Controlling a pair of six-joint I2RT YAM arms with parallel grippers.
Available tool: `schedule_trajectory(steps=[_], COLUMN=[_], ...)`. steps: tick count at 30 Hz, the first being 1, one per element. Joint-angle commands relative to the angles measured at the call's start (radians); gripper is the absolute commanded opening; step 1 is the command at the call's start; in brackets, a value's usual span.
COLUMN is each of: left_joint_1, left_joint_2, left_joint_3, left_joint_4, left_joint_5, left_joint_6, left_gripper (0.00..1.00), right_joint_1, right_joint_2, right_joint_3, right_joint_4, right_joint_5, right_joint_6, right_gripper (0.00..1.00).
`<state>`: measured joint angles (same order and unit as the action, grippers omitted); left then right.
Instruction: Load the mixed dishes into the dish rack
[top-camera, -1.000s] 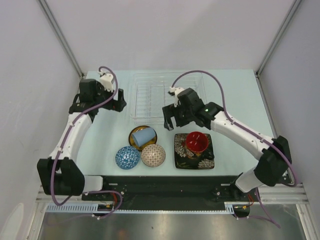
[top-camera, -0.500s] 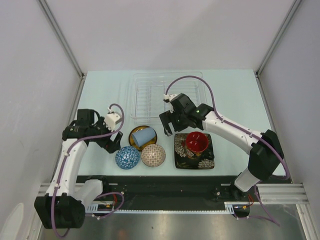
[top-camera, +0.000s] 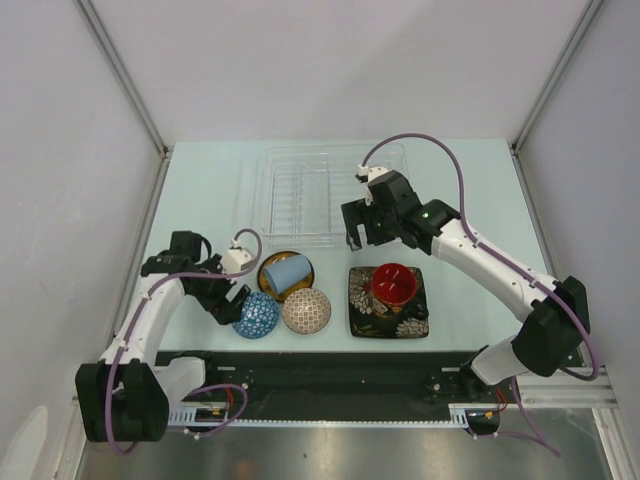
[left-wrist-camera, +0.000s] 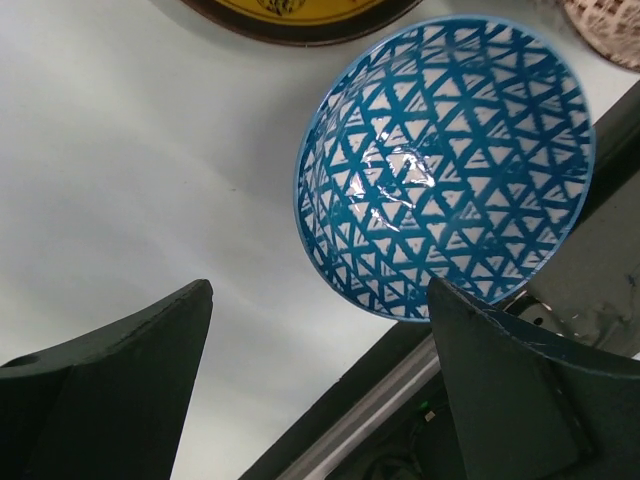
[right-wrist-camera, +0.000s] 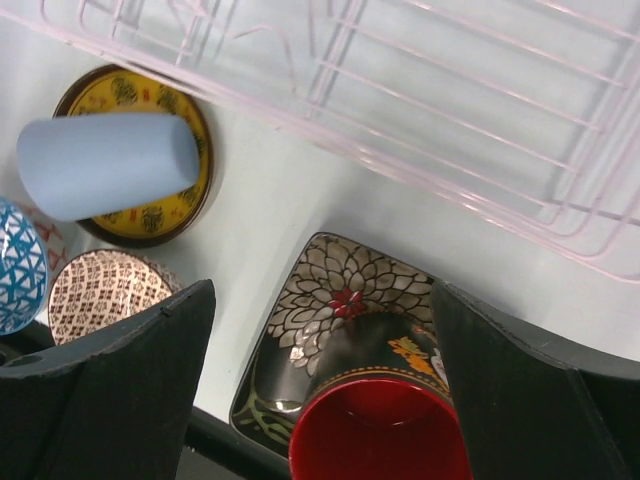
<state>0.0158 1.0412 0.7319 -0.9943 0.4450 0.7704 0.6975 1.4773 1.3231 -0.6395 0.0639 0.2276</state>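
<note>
Occlusions first. Saw only part of the small yellow dark-rimmed round plate, the rest hidden under the pale blue cup lying on its side across it. Found the red-inside dark mug cut off by the bottom edge of the right wrist view, standing on the black floral square plate and covering part of it. Caught just a corner of the beige patterned bowl in the left wrist view. Could not make out the dark marks on the yellow plate as writing or ornament.

Found the left hand spread wide around the blue patterned bowl, set rim-up by the near edge of the worktop, left of the middle. Gripped nothing; could not rule out contact with the bowl. Found the right hand likewise wide open, holding nothing, hovering over the near rim of the dish rack, set toward the far edge at mid-worktop. Noted all six dishes grouped along the near edge.
</note>
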Motion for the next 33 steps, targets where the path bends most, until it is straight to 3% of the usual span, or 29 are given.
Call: schedule_trajectory(steps=[1,14,18,21,24,25,27,30,33], left_joint_1=[-0.007,-0.102,-0.102,-0.102,-0.1,-0.1,-0.1,-0.1,-0.099], left_joint_2=[0.043,0.177,0.191,0.177,0.163,0.157,0.134,0.096,0.06], left_joint_3=[-0.045,-0.117,-0.137,-0.147,-0.144,-0.138,-0.12,-0.086,-0.026], left_joint_4=[0.094,0.253,0.276,0.283,0.284,0.276,0.257,0.229,0.165], left_joint_5=[-0.005,0.044,0.052,0.057,0.041,0.038,0.029,0.002,-0.023], left_joint_6=[0.056,-0.003,-0.006,-0.002,-0.01,-0.008,-0.011,-0.026,-0.023], left_gripper=[0.93,0.93,0.87,0.77,0.58,0.44,0.31,0.01,0.0], right_joint_1=[-0.021,-0.03,-0.032,-0.032,-0.032,-0.032,-0.033,-0.035,-0.038], right_joint_2=[-0.048,-0.038,-0.035,-0.031,-0.029,-0.029,-0.026,-0.022,-0.023], right_joint_3=[0.002,-0.004,-0.005,-0.005,-0.005,-0.005,-0.005,-0.007,-0.009], right_joint_4=[0.0,-0.006,-0.017,-0.017,-0.015,-0.015,-0.014,-0.008,-0.003], right_joint_5=[0.01,0.008,0.016,0.016,0.011,0.011,0.011,0.01,0.008], right_joint_6=[0.022,0.042,0.041,0.042,0.044,0.041,0.041,0.039,0.038], right_gripper=[0.94,0.94,0.94,0.94,0.94,0.94,0.94,0.94,0.93])
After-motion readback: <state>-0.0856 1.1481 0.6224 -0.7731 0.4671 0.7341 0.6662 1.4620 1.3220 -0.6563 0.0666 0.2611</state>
